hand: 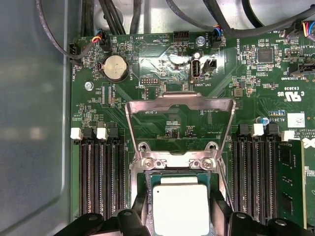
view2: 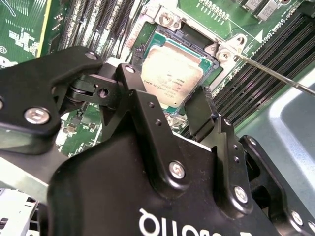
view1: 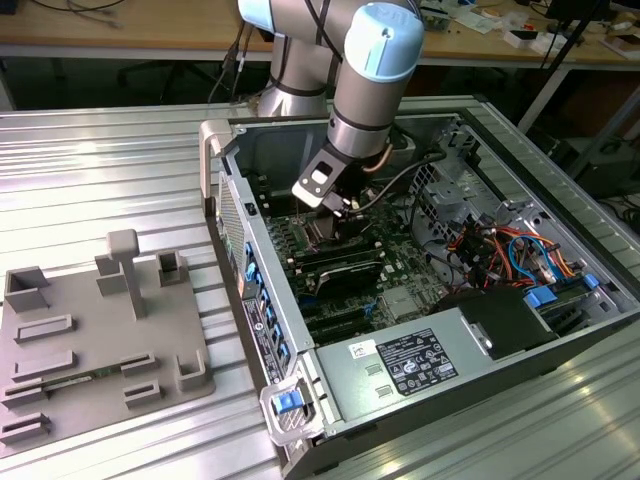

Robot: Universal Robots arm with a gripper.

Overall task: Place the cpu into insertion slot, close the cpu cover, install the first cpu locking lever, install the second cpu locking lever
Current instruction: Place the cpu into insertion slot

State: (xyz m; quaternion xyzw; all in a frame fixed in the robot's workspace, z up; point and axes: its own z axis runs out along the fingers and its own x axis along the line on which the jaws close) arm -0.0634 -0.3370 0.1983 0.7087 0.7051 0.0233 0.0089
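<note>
Cpu is held dead centre under the gripper, pinched by two opposite edges between the fingers, and it is lined up square with the slot straight beneath it. It is judged to be down in the slot or only just above; which of the two cannot be told. No long axis is offered by the cpu, since it is all but square, so everything is hung on its edges lying parallel to the slot's rim, and in the first wrist view they are seen to do so. The cover is seen standing raised, hinged on the slot's side toward the coin cell, clear of the cpu. Counted: one cpu, one slot, one cover, one gripper. One lever is picked out as a thin rod swung away beside the slot; a second cannot be made out. Two banks of memory slots are noted, one on each side of the slot.
</note>
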